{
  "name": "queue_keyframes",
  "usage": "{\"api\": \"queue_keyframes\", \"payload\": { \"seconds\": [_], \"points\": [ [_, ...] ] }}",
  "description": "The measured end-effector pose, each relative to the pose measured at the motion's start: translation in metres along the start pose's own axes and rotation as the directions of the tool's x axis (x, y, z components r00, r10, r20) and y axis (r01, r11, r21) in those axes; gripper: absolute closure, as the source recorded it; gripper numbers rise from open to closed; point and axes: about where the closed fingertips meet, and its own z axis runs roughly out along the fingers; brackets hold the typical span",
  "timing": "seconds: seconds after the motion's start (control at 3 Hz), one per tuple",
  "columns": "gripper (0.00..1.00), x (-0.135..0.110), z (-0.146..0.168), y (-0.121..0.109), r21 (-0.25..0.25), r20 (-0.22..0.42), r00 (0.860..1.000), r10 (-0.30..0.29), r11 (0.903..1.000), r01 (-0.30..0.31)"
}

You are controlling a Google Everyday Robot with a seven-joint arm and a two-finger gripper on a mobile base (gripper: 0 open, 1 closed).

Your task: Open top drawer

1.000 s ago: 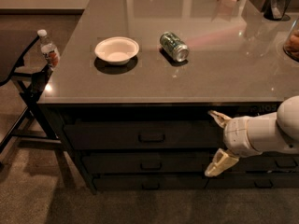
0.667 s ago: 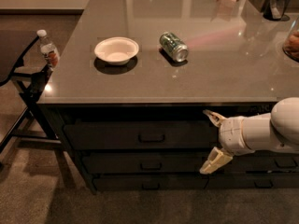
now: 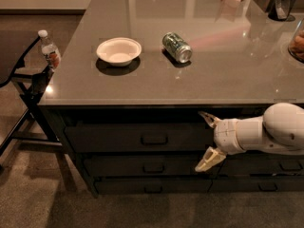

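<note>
The white arm's two-finger end effector [image 3: 205, 139] hangs in front of the cabinet, just below the front edge of the glossy grey surface [image 3: 228, 75]; its cream fingers [image 3: 209, 159] are spread wide, one above the other, and hold nothing. To its left and level with it is the small rectangular metal pull handle [image 3: 154, 139] of the wide dark-grey top drawer [image 3: 109, 137]; the drawer front sits shut, and the fingertips are near the handle but apart from it. Above and left of the end effector, a green drinks can [image 3: 177, 47] lies on its side on the surface, its print unreadable; farther left sits a round white bowl [image 3: 118, 51]. Far left, off the surface, stands a clear plastic bottle [image 3: 49, 53] with a red label; its wording is illegible.
</note>
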Motion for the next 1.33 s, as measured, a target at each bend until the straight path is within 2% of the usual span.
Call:
{"api": "queue_keyframes", "payload": {
  "seconds": [0.67, 1.33],
  "points": [
    [0.0, 0.005, 0.025, -0.017, 0.012, 0.011, 0.999, -0.03, 0.9995, 0.03],
    [0.0, 0.017, 0.042, -0.024, 0.019, -0.008, 1.0, -0.029, 0.9994, 0.029]
  ]
}}
